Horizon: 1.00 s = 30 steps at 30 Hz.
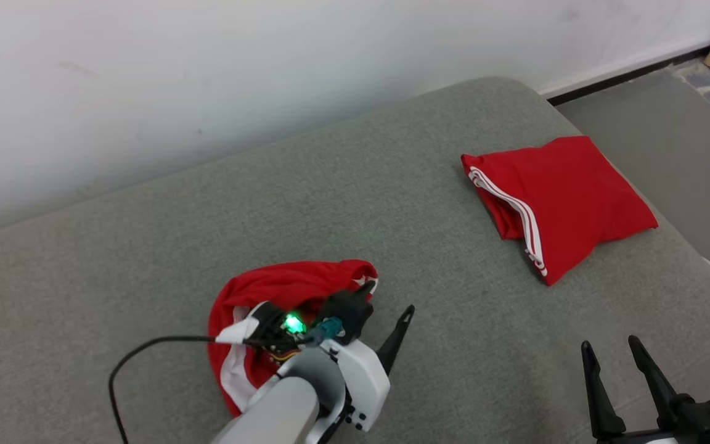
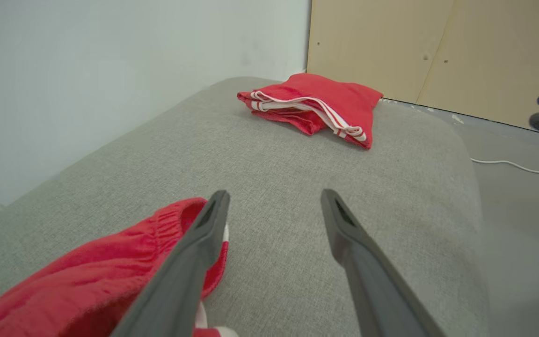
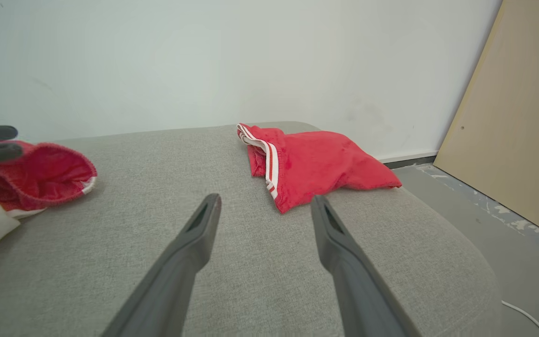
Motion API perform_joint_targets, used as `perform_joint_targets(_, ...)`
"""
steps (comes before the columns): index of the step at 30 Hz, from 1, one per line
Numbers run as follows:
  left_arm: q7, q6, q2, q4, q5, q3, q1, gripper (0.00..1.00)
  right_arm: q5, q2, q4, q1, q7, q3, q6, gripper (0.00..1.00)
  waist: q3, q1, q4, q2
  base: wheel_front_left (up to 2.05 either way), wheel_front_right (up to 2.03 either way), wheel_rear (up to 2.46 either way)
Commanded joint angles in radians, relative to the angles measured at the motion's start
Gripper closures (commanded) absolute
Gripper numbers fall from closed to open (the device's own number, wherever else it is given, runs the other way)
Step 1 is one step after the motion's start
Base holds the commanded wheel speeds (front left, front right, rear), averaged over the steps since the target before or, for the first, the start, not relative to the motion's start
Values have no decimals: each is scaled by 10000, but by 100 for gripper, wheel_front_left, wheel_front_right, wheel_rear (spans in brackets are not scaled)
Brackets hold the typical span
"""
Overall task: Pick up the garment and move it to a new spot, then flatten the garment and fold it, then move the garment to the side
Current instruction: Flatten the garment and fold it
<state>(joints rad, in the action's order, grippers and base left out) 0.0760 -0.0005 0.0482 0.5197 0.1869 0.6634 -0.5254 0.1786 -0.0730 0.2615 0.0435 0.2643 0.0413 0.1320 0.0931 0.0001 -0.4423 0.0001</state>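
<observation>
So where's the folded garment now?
Head view: folded garment lies on the cushion, far right corner, apart from the crumpled garment at the left gripper.

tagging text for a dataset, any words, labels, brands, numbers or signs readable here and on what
No readable text anywhere.
The folded red cloth garment with white stripes bears plain stripes, no logo.
The crumpled red cloth garment with white trim by the open left claw shows no lettering.
The small green light on the left wrist is a lamp, not a sign.
</observation>
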Motion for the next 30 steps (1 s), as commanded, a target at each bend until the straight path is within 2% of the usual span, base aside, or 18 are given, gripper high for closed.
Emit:
perform_joint_targets(1, -227, 89, 47, 196, 34, 5, -259, 0, 80, 0, -50, 167, -8, -19, -28, 0, 381, -1, -345, -1, 0, 0, 0)
perform_joint_targets(11, -1577, 332, 139, 1907, -10, 13, -1465, 0, 241, 158, -177, 426, -8, 19, -28, 0, 1015, -1, -491, -1, 0, 0, 0)
perform_joint_targets(19, -1974, 426, 217, 3020, 15, -49, -2265, 0, 432, 190, -175, 666, -8, 304, -28, 0, 1317, -1, -546, -1, 0, 0, 0)
perform_joint_targets(20, -1989, 401, 213, 3145, 49, -58, -2311, 25, 434, 191, -171, 680, -8, 317, -28, 0, 1345, -1, -560, -1, 0, 0, 0)
perform_joint_targets(21, -2010, 372, 209, 3278, 105, -60, -2349, 57, 453, 196, -162, 684, -8, 320, -28, 0, 1372, -1, -574, -1, 0, 0, 0)
perform_joint_targets(23, -2064, 291, 200, 3520, 133, -22, -2442, 100, 472, 203, -126, 688, -8, 321, -28, 0, 1417, -1, -606, -1, 0, 0, 0)
perform_joint_targets(30, -1428, 152, 115, 3620, 562, -198, -2813, 100, 487, 214, -45, 556, -8, 216, -28, 0, 1368, -1, -596, -1, 0, 0, 0)
